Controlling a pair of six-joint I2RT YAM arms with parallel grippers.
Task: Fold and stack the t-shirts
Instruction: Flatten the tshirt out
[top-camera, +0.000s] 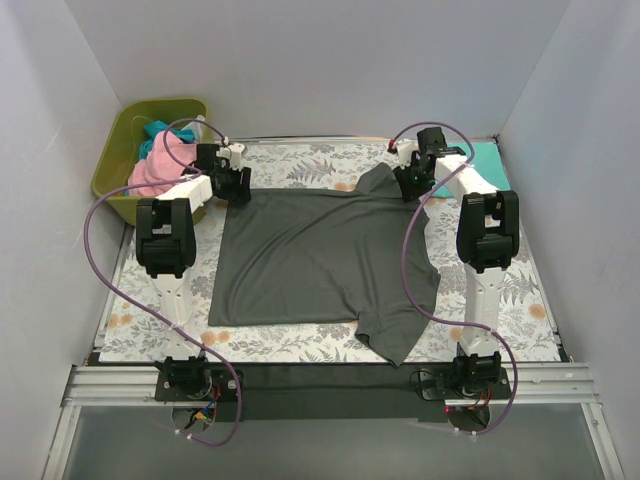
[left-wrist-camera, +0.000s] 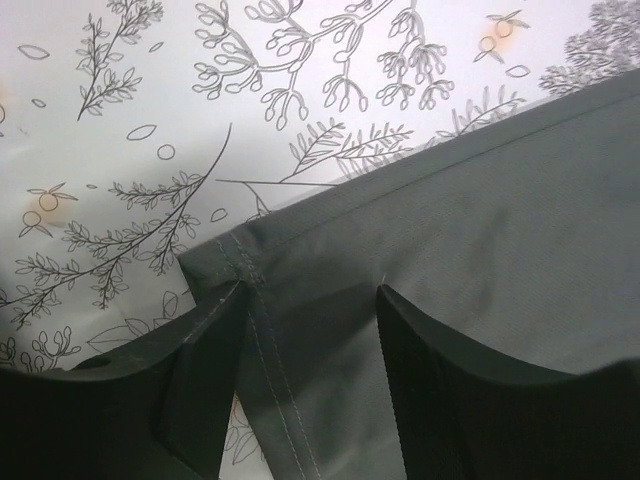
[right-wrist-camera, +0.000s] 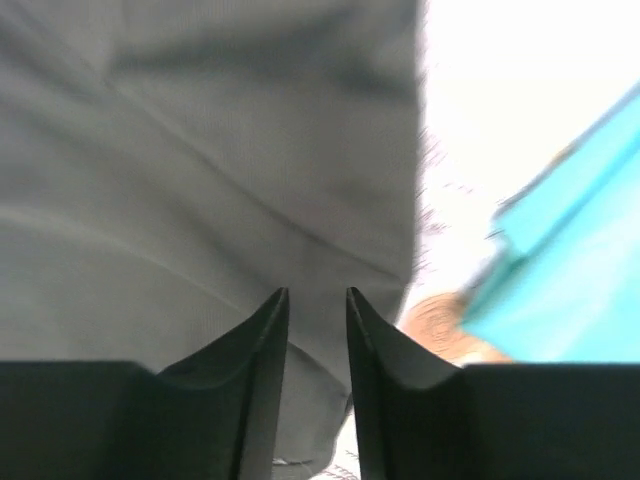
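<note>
A dark charcoal grey t-shirt (top-camera: 320, 255) lies spread flat on the floral table cloth (top-camera: 300, 160), one sleeve pointing to the near right. My left gripper (top-camera: 232, 185) is low over the shirt's far left corner. In the left wrist view its jaws stand apart (left-wrist-camera: 310, 288) astride the stitched hem corner (left-wrist-camera: 250, 270), which lies flat. My right gripper (top-camera: 412, 185) sits at the shirt's far right sleeve. In the right wrist view its jaws (right-wrist-camera: 317, 292) are a narrow gap apart over grey cloth (right-wrist-camera: 200, 180). A folded teal t-shirt (top-camera: 490, 160) (right-wrist-camera: 570, 260) lies just right of it.
An olive-green bin (top-camera: 115, 165) stands at the far left corner, holding a pink shirt (top-camera: 160, 170) and a teal one (top-camera: 155, 135). White walls close in the table on three sides. Purple cables loop off both arms.
</note>
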